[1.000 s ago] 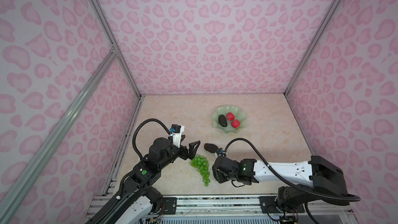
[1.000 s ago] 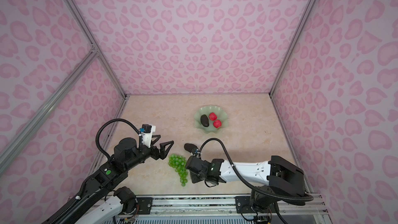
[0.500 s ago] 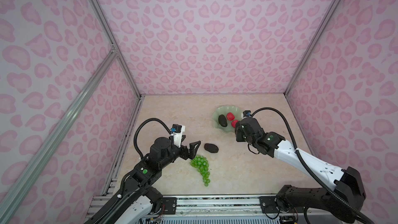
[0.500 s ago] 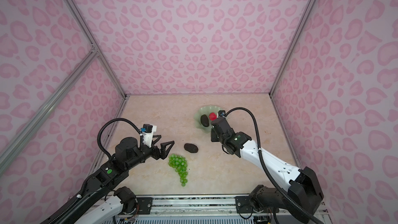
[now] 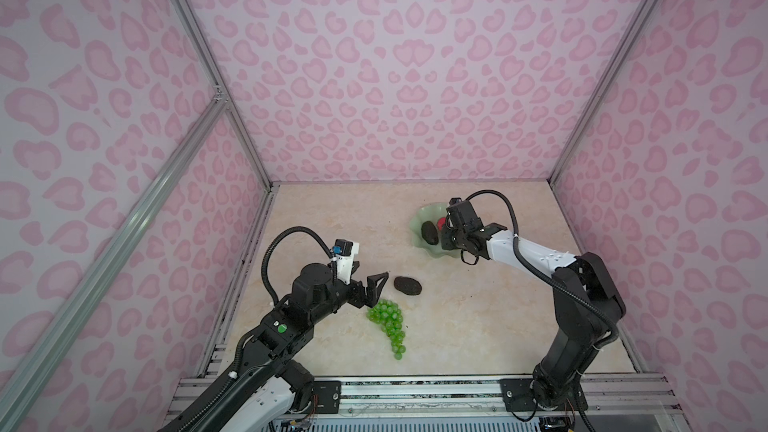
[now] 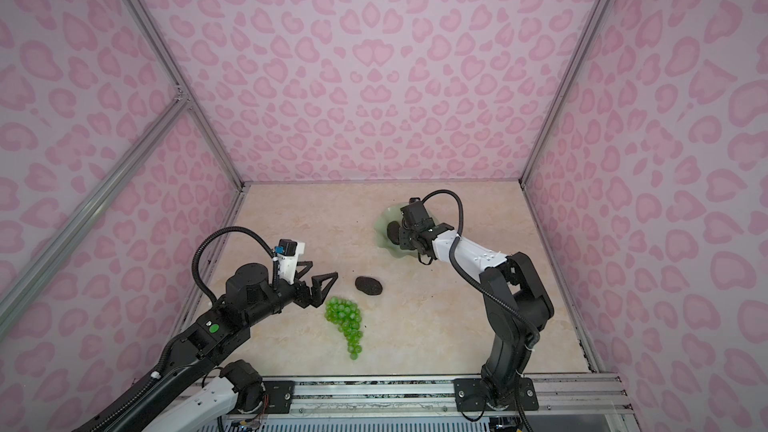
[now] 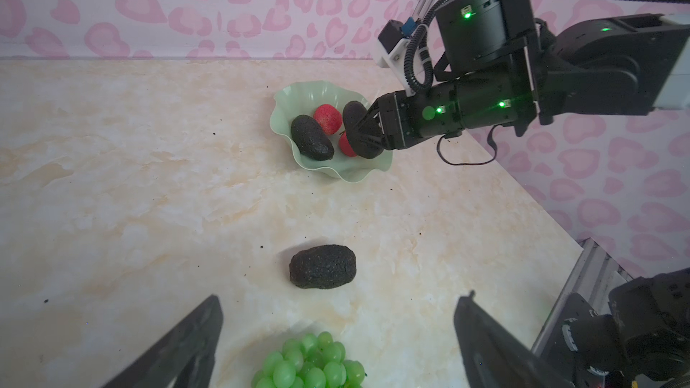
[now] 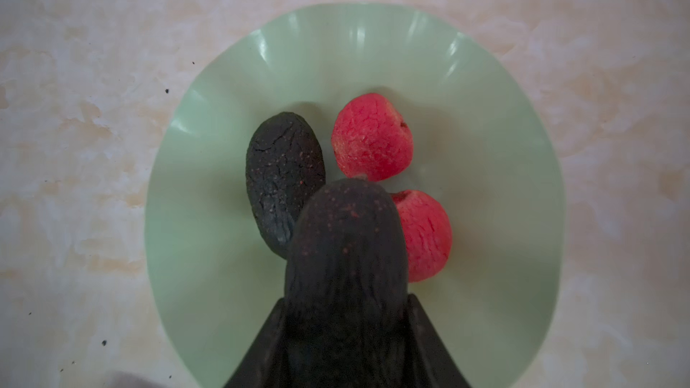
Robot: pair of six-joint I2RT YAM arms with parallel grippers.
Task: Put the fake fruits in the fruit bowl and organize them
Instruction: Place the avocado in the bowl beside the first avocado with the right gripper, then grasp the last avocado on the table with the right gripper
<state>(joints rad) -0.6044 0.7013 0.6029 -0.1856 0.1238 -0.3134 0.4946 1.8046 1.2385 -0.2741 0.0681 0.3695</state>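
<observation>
Three avocados logged. First avocado: gripped by right hand above fruit bowl, far right; long axis in line with the hand, free end toward the bowl. Second avocado: lying in bowl. Third avocado: on counter, long axis left-right. Left hand: open, just beside grapes.

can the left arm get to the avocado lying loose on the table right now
Probably yes. The left gripper is open and points at the loose avocado, with the grapes lower down between them. The grapes lie on the near side of the avocado, and the right gripper holds another avocado over the bowl.
</observation>
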